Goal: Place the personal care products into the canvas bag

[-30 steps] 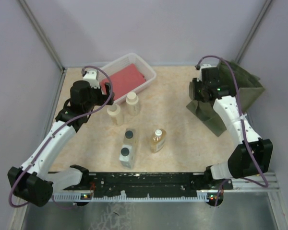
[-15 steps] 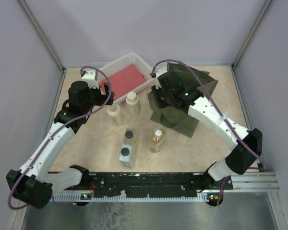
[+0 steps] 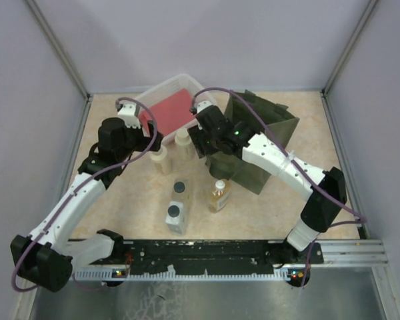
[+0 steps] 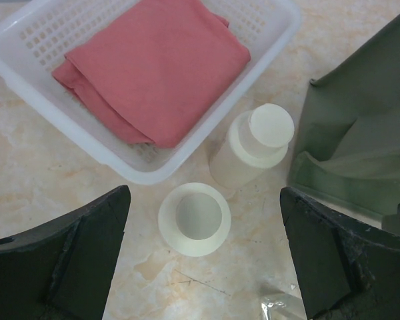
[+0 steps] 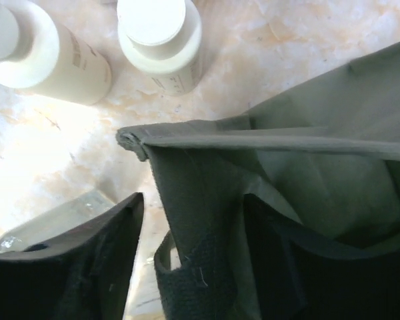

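Observation:
The olive canvas bag (image 3: 263, 143) stands right of centre, its mouth open. My right gripper (image 3: 207, 141) is opening on the bag's near-left rim; in the right wrist view (image 5: 197, 217) the fabric and strap (image 5: 207, 267) sit between the jaws. Two cream bottles (image 3: 159, 159) (image 3: 183, 143) stand beside the bag. My left gripper (image 3: 152, 141) is open above them; in the left wrist view (image 4: 203, 260) one cream bottle (image 4: 195, 219) sits between the fingers and the other (image 4: 253, 143) stands beyond. Two grey bottles (image 3: 179, 191) (image 3: 175, 216) and an amber bottle (image 3: 219, 196) stand nearer the front.
A white plastic basket (image 3: 201, 90) with a red cloth (image 3: 170, 110) stands at the back left, just behind the cream bottles, also in the left wrist view (image 4: 27, 73). The enclosure walls rise at the left, right and back edges.
My right gripper has dragged the bag from the far right to the middle, up against the bottles. My left gripper has moved slightly right, over the cream bottles.

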Controlling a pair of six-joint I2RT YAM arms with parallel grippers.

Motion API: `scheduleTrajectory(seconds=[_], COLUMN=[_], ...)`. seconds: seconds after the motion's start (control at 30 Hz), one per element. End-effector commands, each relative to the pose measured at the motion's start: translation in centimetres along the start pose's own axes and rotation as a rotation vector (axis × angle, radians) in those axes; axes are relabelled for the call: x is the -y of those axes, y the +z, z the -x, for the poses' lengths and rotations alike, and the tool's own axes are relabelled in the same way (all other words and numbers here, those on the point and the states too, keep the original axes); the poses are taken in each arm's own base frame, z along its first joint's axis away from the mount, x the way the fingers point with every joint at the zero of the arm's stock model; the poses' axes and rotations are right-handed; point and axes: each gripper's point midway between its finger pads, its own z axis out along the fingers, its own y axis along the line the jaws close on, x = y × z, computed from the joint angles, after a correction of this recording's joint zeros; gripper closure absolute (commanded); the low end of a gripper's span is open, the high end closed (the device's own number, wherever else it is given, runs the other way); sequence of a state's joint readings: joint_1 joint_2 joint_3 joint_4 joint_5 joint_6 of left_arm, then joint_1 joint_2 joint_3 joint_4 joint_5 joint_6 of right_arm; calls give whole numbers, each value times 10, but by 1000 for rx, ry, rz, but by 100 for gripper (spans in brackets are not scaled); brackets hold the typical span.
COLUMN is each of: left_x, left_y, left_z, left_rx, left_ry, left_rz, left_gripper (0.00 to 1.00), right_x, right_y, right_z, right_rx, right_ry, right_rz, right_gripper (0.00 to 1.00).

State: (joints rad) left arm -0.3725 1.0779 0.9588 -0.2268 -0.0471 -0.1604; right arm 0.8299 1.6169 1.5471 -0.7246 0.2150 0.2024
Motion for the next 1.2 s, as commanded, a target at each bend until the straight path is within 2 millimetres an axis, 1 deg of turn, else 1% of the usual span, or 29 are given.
scheduleTrajectory(seconds=[0.0, 0.07, 0.13, 0.2, 0.3, 0.47, 0.57, 0.63, 0.77, 0.93, 1.03, 1.17], left_x=[20, 27, 33, 41, 56, 69, 72, 69, 66, 71, 70, 78], left_y=[7, 12, 18, 27, 45, 74, 82, 84, 90, 100, 106, 111], left_z=[5, 5, 5, 7, 7, -2, 3, 1, -15, -41, -57, -74], left_rx=[43, 48, 45, 38, 12, -113, -155, -190, -276, -384, -445, -515], left_ry=[-25, -25, -14, 20, 89, 193, 228, 250, 283, 303, 321, 351], left_rz=[-102, -127, -137, -147, -165, -185, -186, -173, -167, -207, -205, -232], left_gripper=[0, 0, 0, 0, 0, 0, 0, 0, 0, 0, 0, 0], right_x=[5, 10, 14, 17, 20, 27, 34, 40, 50, 59, 67, 79], right_y=[-21, -29, -36, -46, -61, -91, -109, -119, -140, -168, -179, -190], right_z=[22, 24, 28, 33, 44, 58, 63, 62, 59, 54, 45, 31], right_rx=[68, 75, 83, 98, 127, 167, 194, 201, 221, 263, 263, 258], right_ry=[20, 22, 23, 27, 41, 72, 93, 104, 142, 187, 201, 219], right_rz=[-34, -56, -70, -75, -79, -90, -112, -135, -158, -160, -186, -227], right_gripper=[27, 17, 11, 7, 4, 2, 1, 1, 1, 1, 1, 1])
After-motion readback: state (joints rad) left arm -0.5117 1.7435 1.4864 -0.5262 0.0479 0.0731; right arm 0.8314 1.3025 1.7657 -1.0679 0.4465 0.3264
